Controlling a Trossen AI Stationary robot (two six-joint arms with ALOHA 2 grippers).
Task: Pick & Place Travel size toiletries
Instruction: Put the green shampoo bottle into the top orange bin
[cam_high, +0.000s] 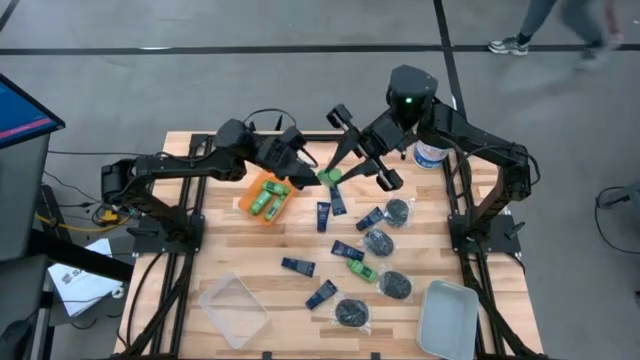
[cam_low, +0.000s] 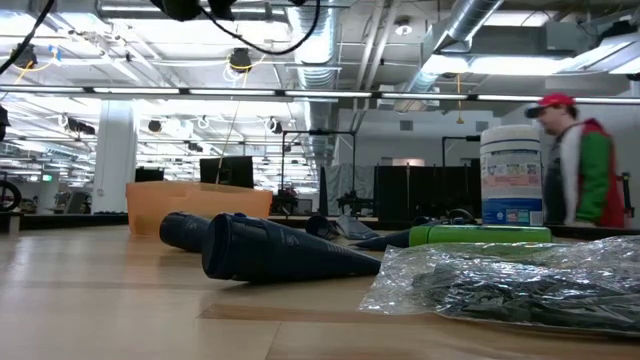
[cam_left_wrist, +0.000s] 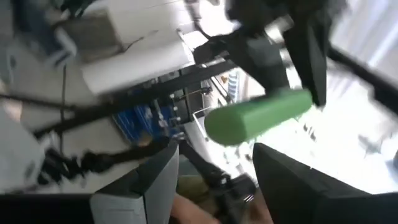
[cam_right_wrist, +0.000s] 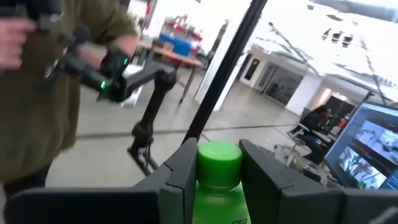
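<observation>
Mid-air handover over the worktop (cam_high: 230, 255), near its 12 o'clock edge. My right end effector (cam_right_wrist: 217, 163) is clamped on a small green bottle (cam_right_wrist: 218, 182), fingers (cam_right_wrist: 181, 171) pressing on either side of the cap. In the high view that bottle (cam_high: 329, 175) hangs between my two arms, above the boards, just at 3 o'clock of the orange bin (cam_high: 266, 197). My left end effector (cam_left_wrist: 214, 163) sits close in front of it, jaws parted wider than the bottle, which lies crosswise just ahead of the fingertips and not yet between them. Judgement: this is a pass from right to left, with the orange bin, already holding a few green bottles, as the likely drop. To do it well, I should bring the left jaws around the free end of the bottle, away from the right fingers so the pads do not collide. Close the left firmly before the right lets go; an early release drops the bottle onto the worktop. Keep the right arm steady while the left comes in. Remaining toiletries lie scattered from the worktop's centre toward 4 o'clock: navy tubes (cam_high: 324, 215), packeted black rounds (cam_high: 352, 313), another green bottle (cam_high: 362, 270). Clear tub (cam_high: 232, 310) at 7 o'clock, grey tray (cam_high: 448, 318) at 5 o'clock, white canister (cam_high: 431, 154) at 1 o'clock. A person stands beyond the table.
</observation>
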